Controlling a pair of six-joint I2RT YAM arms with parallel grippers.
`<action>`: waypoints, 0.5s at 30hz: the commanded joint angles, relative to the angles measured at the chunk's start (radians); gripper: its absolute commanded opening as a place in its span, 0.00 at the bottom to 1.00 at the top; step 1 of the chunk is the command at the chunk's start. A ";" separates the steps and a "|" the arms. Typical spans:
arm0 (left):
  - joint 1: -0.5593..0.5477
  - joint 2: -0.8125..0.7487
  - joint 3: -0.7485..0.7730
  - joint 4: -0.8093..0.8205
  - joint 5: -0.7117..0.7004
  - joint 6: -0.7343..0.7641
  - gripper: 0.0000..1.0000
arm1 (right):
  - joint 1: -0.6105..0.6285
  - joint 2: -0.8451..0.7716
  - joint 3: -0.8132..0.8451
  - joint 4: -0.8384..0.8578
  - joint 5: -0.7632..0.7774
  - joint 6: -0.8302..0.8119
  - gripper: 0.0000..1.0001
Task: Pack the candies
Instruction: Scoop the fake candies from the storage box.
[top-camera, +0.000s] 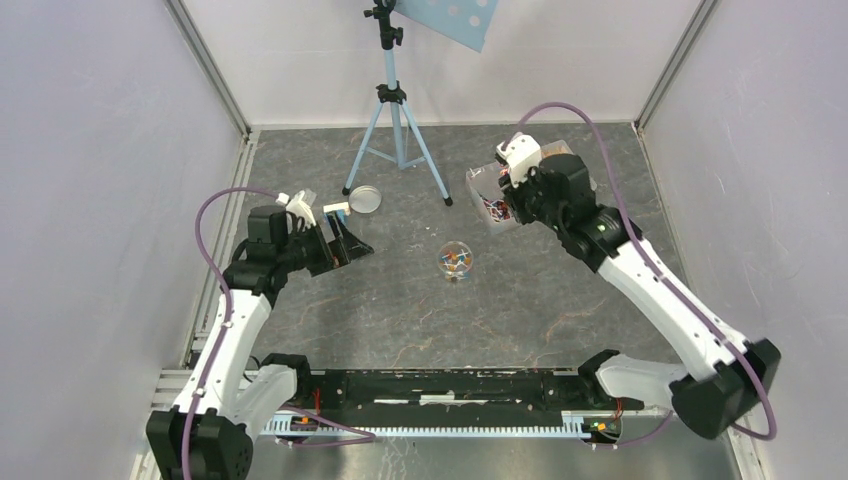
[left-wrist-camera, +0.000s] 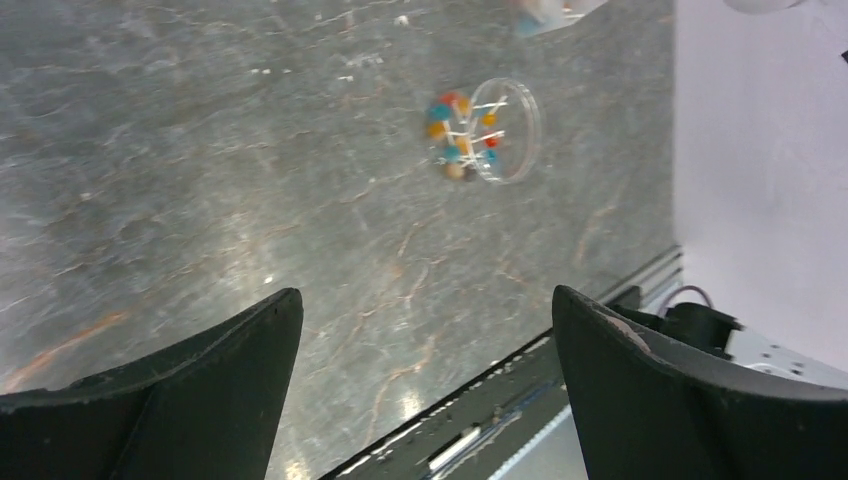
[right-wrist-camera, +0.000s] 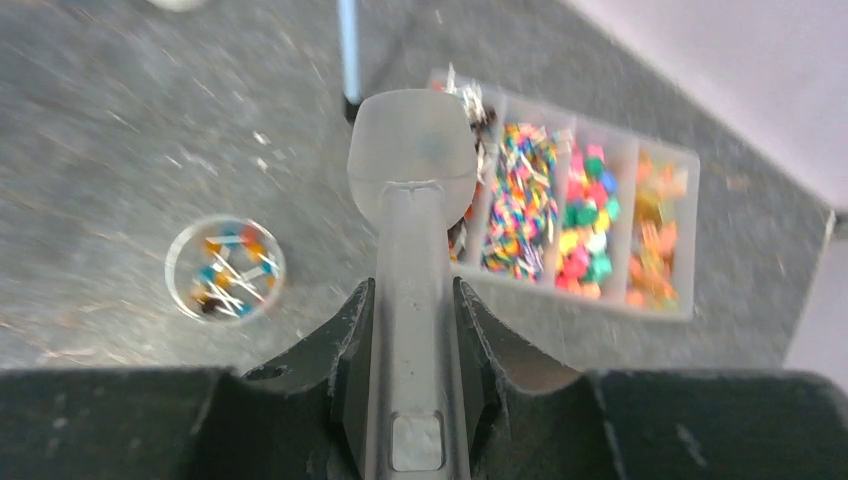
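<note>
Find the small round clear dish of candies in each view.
Top external: dish mid-frame, between the arms.
Left wrist: dish upper right of centre.
Right wrist: dish lower left, left of the scoop.
Shared landmark: candy box, up-right of the dish in top external, right of it in right wrist.

A light-blue tripod stands at the back, a round lid near its foot.
</note>
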 joint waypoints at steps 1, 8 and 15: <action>0.002 -0.029 -0.027 -0.025 -0.078 0.141 1.00 | -0.002 0.119 0.118 -0.219 0.191 -0.016 0.00; -0.001 -0.052 -0.067 0.005 -0.061 0.130 1.00 | -0.003 0.276 0.226 -0.322 0.269 -0.016 0.00; -0.010 -0.094 -0.076 0.004 -0.083 0.127 1.00 | -0.002 0.413 0.355 -0.417 0.273 -0.017 0.00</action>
